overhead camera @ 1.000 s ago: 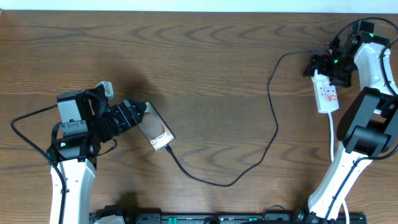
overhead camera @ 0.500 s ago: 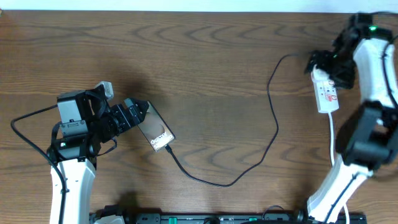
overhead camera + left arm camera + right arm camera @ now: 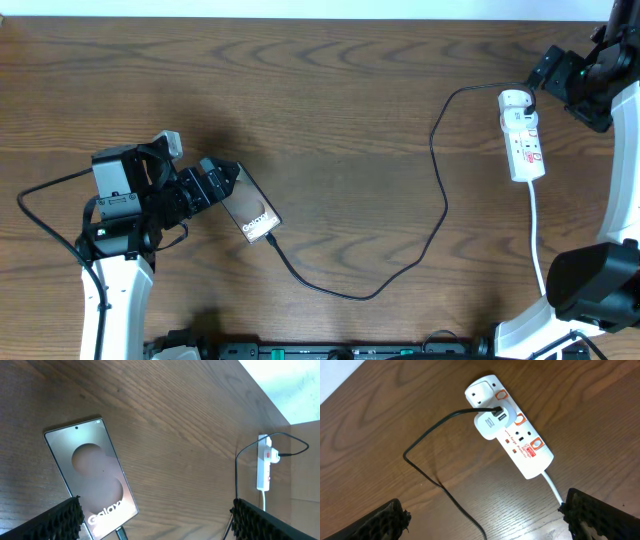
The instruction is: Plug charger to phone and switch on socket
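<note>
Presently, phone (image 3: 92, 480): flat on desk (image 3: 340, 120), left part, lettered face up; glassy brown-grey, pale round patch, white "Galaxy" lettering near the lower end.
Left pincer (image 3: 218, 183): released, spread wide, grasping nothing; poised well above the phone, probably clear of it so as not to drag it.
Charger (image 3: 441, 205): thin black cable, looped loosely across desk from phone to strip; small connector at the phone's lower edge, seemingly seated; enough slack to avoid tugging either end.
Power strip (image 3: 512, 430): white, red-ringed markings, far right of desk, rounded end toward the far edge; white cord (image 3: 537, 235) trailing toward the near edge.
Adapter (image 3: 492, 424): white block on the strip, black cable end entering it.
Right pincer (image 3: 556, 85): released, wide, empty; raised just beyond the strip's rounded end, well placed for a view of the switches.
Switch state: cannot tell, on or off.
Judged step: plugging apparently done; pressing the switch possibly left.
</note>
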Robot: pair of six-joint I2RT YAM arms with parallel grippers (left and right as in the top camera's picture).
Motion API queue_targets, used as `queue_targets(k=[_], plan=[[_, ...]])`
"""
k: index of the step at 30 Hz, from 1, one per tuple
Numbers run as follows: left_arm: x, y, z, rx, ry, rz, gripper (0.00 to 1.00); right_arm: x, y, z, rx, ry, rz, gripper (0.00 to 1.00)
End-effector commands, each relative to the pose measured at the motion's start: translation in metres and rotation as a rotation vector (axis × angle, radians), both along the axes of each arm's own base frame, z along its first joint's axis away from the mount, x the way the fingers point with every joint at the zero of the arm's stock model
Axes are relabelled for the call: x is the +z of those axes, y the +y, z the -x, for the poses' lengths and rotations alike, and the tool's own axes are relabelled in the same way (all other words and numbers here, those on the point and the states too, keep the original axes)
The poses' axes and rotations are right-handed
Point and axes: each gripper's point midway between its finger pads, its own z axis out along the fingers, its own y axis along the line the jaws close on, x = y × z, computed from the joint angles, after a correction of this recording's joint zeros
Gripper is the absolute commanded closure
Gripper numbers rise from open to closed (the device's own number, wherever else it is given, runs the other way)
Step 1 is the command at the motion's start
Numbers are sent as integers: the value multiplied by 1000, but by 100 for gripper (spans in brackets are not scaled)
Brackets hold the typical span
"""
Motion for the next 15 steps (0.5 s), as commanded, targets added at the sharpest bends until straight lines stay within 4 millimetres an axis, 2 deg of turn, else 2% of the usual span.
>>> queue_targets(k=[1,8,10,15], plan=[[-2,0,0,-4,1,-13,7,-2,-2,0,-20,7,5,1],[-2,-2,1,-11,-1,-23,7,-2,-2,0,-20,7,6,1],[-3,4,1,17,-1,-70,7,-2,-2,0,-20,7,5,1],[-16,11,26,59,70,-243,7,-2,-2,0,-20,7,6,1]])
